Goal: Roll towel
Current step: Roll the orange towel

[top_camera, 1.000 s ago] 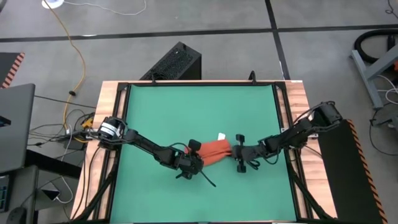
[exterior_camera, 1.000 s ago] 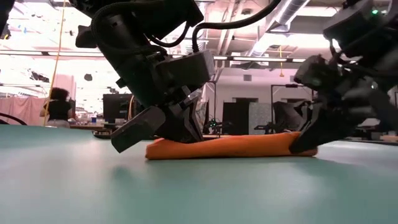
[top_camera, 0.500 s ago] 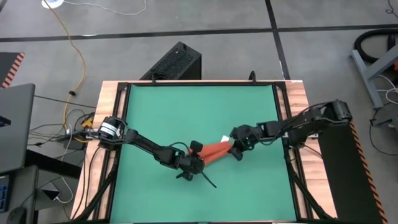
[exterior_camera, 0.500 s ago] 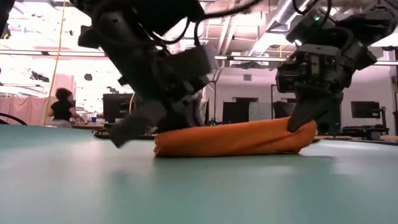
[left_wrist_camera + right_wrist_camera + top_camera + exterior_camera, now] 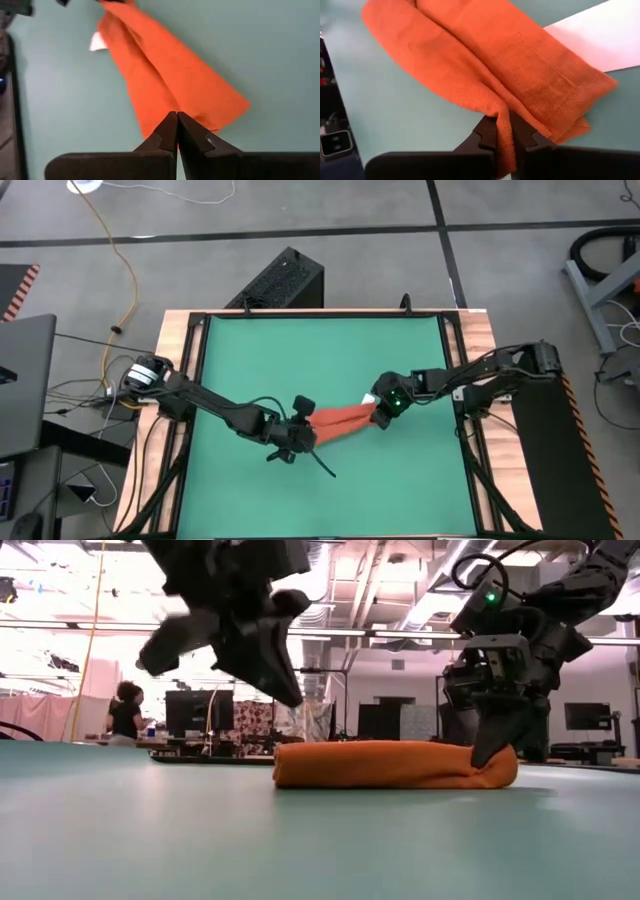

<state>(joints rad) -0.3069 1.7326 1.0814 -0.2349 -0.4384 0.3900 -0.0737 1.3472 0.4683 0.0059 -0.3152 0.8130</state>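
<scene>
1. The towel (image 5: 340,420) is a soft rust-orange cloth with a fine woven texture.
2. It is bunched into a long, narrow, loosely rolled bundle with lengthwise folds along its top.
3. It lies flat on the green mat near the middle of the table, slightly toward the right edge and the front edge.
4. It runs at a slant: its right end sits farther from the front edge than its left end.
5. A small white tag (image 5: 98,42) shows at its right end.

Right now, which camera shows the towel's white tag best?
The right wrist view: the white tag shows large beside the towel. The left wrist and high views show it small; the low view hides it.
</scene>
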